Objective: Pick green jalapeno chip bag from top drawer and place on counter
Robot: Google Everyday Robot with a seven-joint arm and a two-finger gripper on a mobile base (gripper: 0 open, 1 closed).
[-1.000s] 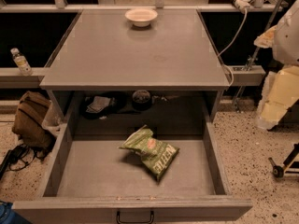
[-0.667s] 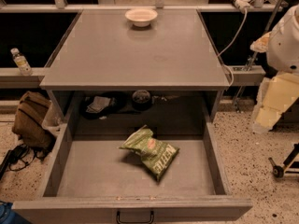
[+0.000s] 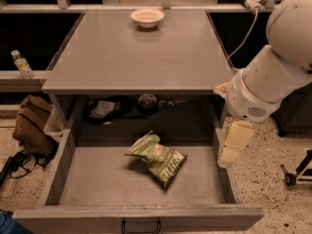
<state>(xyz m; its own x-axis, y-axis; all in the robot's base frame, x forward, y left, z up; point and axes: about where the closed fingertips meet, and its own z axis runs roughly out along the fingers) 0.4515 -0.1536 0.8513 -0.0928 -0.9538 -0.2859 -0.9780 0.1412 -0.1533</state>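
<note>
Toward six o'clock, in the top drawer [image 3: 78,179] standing open for reach, we log the green jalapeno chip bag [image 3: 158,159] lying loose; at three o'clock our claw [image 3: 233,143] hangs beside the drawer's wall, open or closed we cannot tell.

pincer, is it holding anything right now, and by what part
Nothing is held. The pincer hangs over the right wall of the drawer, apart from the chip bag, which lies loose on the drawer bottom.
</note>
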